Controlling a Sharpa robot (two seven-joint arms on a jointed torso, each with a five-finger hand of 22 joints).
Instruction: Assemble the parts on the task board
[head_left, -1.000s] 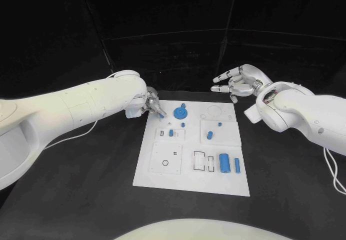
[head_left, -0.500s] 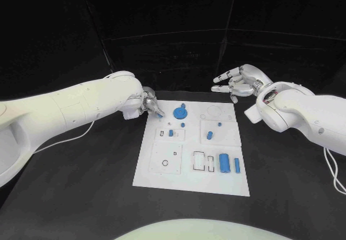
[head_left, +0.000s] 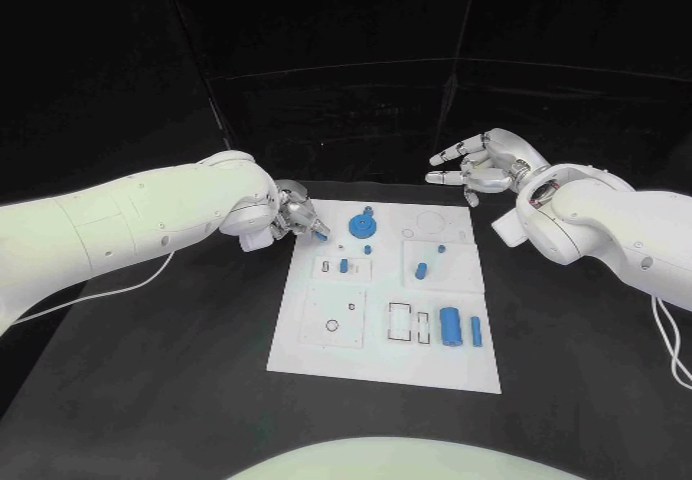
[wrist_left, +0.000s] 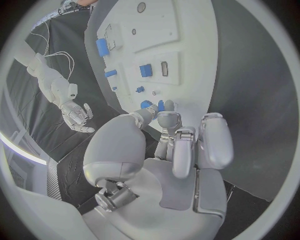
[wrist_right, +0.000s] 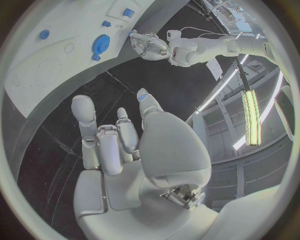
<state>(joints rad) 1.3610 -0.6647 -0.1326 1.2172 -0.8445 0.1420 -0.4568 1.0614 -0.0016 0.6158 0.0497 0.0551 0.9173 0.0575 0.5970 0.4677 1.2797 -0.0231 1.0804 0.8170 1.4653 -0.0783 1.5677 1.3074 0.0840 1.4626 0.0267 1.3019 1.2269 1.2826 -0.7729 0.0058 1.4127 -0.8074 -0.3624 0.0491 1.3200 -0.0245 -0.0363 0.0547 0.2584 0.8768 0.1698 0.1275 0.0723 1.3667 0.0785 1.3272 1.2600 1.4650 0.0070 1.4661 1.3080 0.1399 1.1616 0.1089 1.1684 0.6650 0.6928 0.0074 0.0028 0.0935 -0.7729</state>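
The black table (head_left: 159, 360) stands in a dark room and carries the white task board (head_left: 387, 370), whose long axis runs away from the robot. The right hand (head_left: 483, 160) hovers beyond the board's far right corner, fingers spread and empty. The left hand (head_left: 296, 215), at the far left corner, pinches a small blue part (head_left: 319, 236); its pointing direction cannot be told.

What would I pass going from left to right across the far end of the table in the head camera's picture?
Left hand holding a small blue part → round blue disc on the task board → right hand, fingers spread and holding nothing.
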